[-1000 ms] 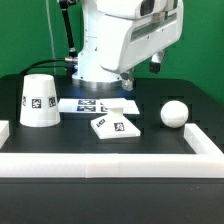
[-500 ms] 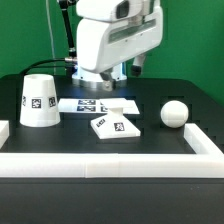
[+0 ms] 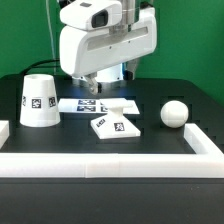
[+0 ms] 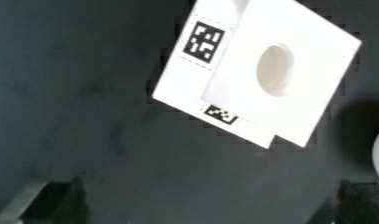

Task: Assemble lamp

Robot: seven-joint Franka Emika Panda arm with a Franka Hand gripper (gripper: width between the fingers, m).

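looking through the wrist view, we see the gripper (image 4: pixel 207 204) with its two dark fingers (image 4: pixel 44 200) spread wide apart and nothing between them, held above the black table (image 3: pixel 150 138) with the flat square lamp base (image 4: pixel 218 80) below it, its round hole (image 4: pixel 275 65) bare. turning to the exterior view, we find that lamp base (image 3: pixel 116 126) lying just in front of the marker board (image 3: pixel 80 104). the conical shade (image 3: pixel 40 100) stands mouth-down toward the exterior view's left and the round bulb (image 3: pixel 175 113) rests well apart toward the exterior view's right, all inside a white rail (image 3: pixel 110 163).
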